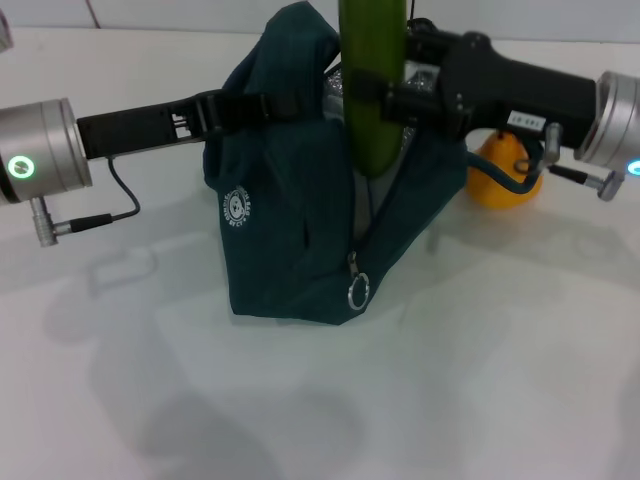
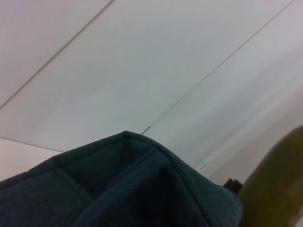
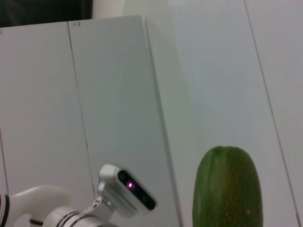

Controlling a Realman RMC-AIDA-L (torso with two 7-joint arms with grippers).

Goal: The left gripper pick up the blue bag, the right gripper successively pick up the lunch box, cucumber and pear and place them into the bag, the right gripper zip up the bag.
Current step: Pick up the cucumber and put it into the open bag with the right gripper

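Right jaws: your right gripper (image 1: 385, 95), the black blocky two-fingered claw, is pinched on the long smooth dark green cucumber (image 1: 372, 90), directly above the bag's open mouth.
Cucumber axis: its long axis stands upright; the lower end dips into the bag's mouth and the upper end runs out of the head view's top.
Left jaws: your left gripper (image 1: 262, 105), the black claw on a black bar with a silver cylinder, is closed on the upper edge of the large dark teal fabric lunch bag (image 1: 290, 210), holding that side of the bag raised.
Bag: it stands on the white table (image 1: 300, 400), ring zip pull (image 1: 359, 292) hanging at the front, round white logo (image 1: 237, 207) on the side panel.
Pear: the small orange-yellow pear (image 1: 505, 175) sits on the table just beyond the bag on the right arm's side, partly behind that arm.
Lunch box: you cannot tell from these views where it lies.
Left wrist view only: the bag's folded rim (image 2: 128, 184) up close, with the cucumber's flank (image 2: 277, 184) at the edge.
Right wrist view only: the cucumber's rounded end (image 3: 228, 187) against pale wall panels (image 3: 109, 94), and a white camera head (image 3: 125, 189).
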